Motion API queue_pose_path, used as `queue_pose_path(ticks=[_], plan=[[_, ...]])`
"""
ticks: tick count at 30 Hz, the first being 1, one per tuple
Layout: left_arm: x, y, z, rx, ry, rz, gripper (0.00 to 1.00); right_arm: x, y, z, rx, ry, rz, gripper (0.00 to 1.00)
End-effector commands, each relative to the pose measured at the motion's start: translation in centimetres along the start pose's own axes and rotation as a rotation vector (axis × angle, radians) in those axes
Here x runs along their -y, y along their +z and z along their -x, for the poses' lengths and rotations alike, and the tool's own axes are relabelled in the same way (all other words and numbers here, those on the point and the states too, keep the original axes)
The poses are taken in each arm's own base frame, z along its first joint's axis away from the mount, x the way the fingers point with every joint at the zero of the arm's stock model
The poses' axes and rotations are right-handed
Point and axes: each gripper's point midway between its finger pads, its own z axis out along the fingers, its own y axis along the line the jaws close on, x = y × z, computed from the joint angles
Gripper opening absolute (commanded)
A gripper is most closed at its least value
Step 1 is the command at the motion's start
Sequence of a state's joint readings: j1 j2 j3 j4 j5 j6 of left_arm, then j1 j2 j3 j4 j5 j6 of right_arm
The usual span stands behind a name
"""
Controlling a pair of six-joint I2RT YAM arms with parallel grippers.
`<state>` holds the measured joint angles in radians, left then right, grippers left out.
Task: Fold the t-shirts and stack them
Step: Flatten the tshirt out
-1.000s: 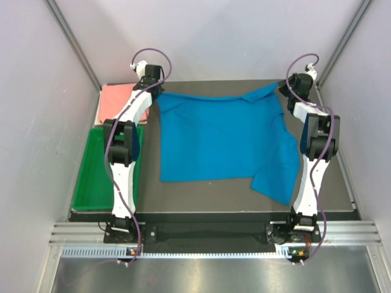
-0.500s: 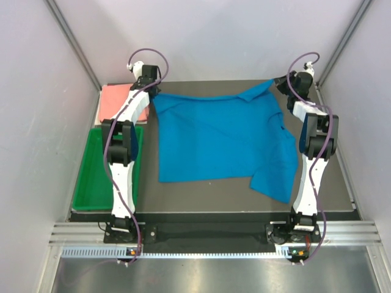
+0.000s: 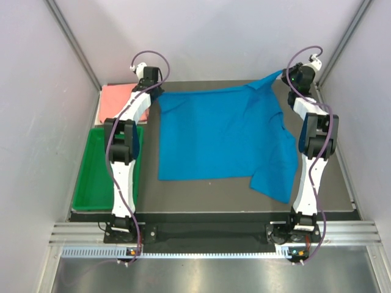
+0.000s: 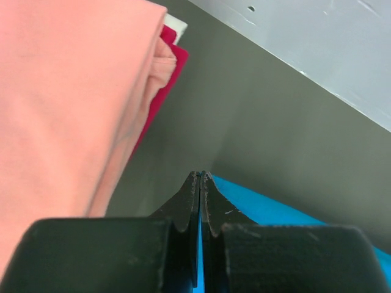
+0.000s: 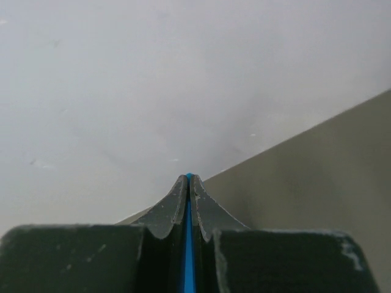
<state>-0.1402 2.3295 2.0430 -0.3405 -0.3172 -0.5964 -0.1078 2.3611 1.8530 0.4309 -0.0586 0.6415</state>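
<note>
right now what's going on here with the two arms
Both arms are working on the blue t-shirt, which is spread unfolded across the table. The left gripper and the right gripper are each shut on one of its far corners, and the right corner looks lifted a little. No fold is made yet. A pink t-shirt lies already folded at the far left corner, just beyond the green tray.
</note>
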Motion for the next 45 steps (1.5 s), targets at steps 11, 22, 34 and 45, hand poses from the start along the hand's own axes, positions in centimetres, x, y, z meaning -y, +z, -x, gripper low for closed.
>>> queue_pose_path(ticks=[11, 22, 34, 45], plan=[[4.8, -0.6, 0.4, 0.039, -0.051, -0.203, 0.00, 6.2, -9.4, 12.0, 0.243, -0.161, -0.372, 0.00], [3.4, 1.1, -0.1, 0.045, -0.014, -0.110, 0.00, 3.4, -6.7, 10.7, 0.196, -0.174, -0.157, 0.00], [-1.9, 0.0, 8.6, 0.206, -0.024, 0.012, 0.00, -3.2, 3.0, 4.5, 0.102, -0.132, 0.122, 0.00], [-1.8, -0.6, 8.9, 0.195, 0.011, 0.010, 0.00, -5.2, 3.9, 2.5, 0.099, -0.051, 0.185, 0.00]])
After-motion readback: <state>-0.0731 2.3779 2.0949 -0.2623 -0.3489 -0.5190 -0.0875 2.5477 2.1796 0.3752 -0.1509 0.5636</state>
